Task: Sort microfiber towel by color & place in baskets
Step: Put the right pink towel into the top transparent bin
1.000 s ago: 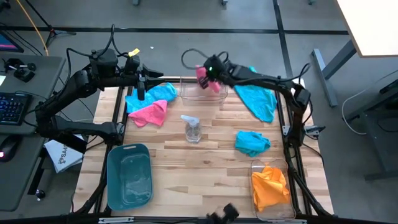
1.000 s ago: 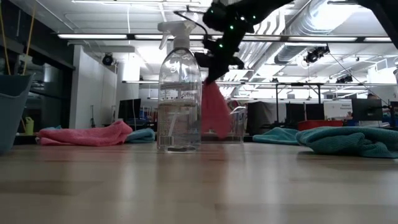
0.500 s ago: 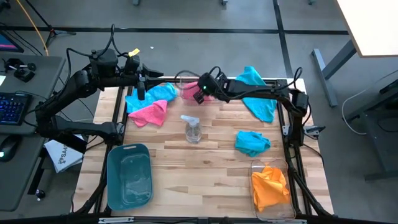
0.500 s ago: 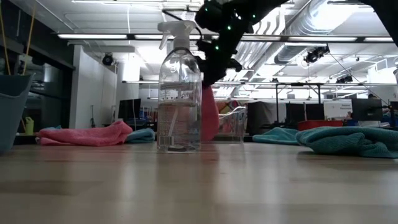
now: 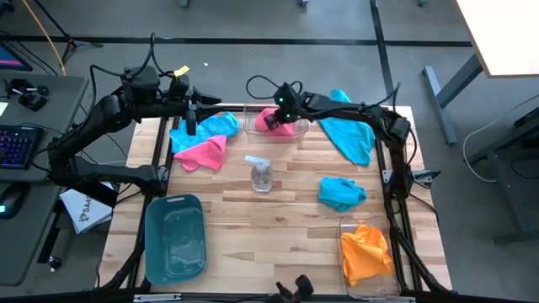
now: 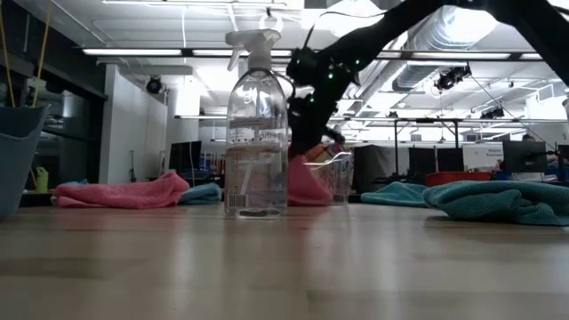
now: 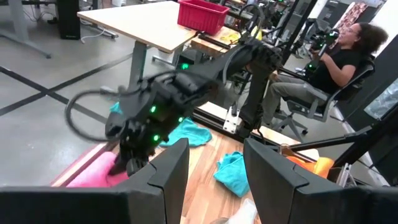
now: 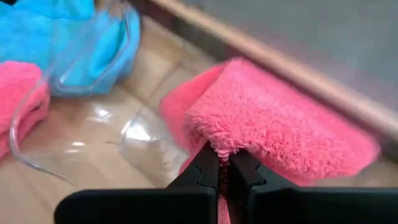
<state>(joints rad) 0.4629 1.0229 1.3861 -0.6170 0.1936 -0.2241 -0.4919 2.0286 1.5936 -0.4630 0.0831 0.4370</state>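
My right gripper (image 5: 274, 117) is down inside the clear basket (image 5: 290, 133) at the table's far edge, shut on a pink towel (image 5: 268, 119) that piles up on the basket floor (image 6: 308, 187). My left gripper (image 5: 191, 118) hangs open above a teal towel (image 5: 210, 127) and a pink towel (image 5: 200, 154) lying together at the far left. Two more teal towels lie spread out at the far right (image 5: 349, 136) and bunched at the middle right (image 5: 341, 192). An orange towel (image 5: 366, 251) fills the clear basket (image 5: 373, 286) at the near right. The teal basket (image 5: 175, 238) stands near left. My right gripper pinches a raised fold of the pink towel (image 8: 219, 142) between its two fingers, which come from above, slanting down. The rest of the towel (image 8: 292, 134) spreads on the floor of the clear basket, slack.
A clear spray bottle (image 5: 262, 174) stands upright mid-table, just nearer than the far basket. The wood table's frame rails (image 5: 389, 168) run along its sides. Bare wood (image 5: 269, 244) lies between the teal basket and the orange-filled one. A seated person (image 7: 339, 53) shows beyond the table.
My right gripper came down into the far clear basket, swinging a little toward the table's left and back, still shut on the pink towel. The towel, which hung long below the fingers, now lies bunched on the basket floor.
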